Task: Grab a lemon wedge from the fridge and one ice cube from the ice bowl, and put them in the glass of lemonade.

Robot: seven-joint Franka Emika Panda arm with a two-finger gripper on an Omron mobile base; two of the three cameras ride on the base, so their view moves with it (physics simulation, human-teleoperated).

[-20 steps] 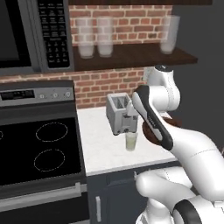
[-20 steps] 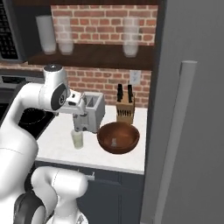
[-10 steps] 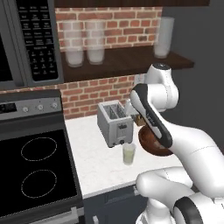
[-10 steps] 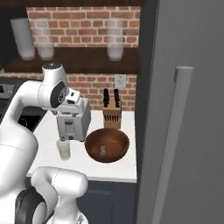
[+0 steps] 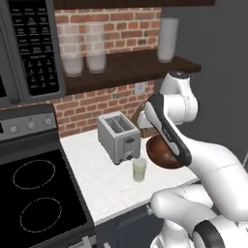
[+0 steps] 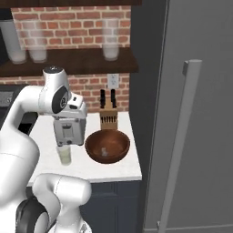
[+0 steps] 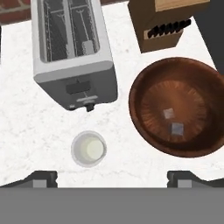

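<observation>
Hovering wide-open hand (image 7: pixel 112 177) above the counter, glass of lemonade (image 7: pixel 89 149) below-left, ice bowl (image 7: pixel 177 113) right.

Crowded white counter corner beside a closed dark-grey fridge (image 6: pixel 191 136).

A silver two-slot toaster (image 7: pixel 72 52) and brown wooden knife block (image 7: pixel 164 22) line the back; the small lemonade tumbler (image 7: pixel 89 149) and wide reddish-brown bowl (image 7: pixel 177 113) sit in front, bare white counter (image 7: pixel 26 131) between and left of them.
</observation>
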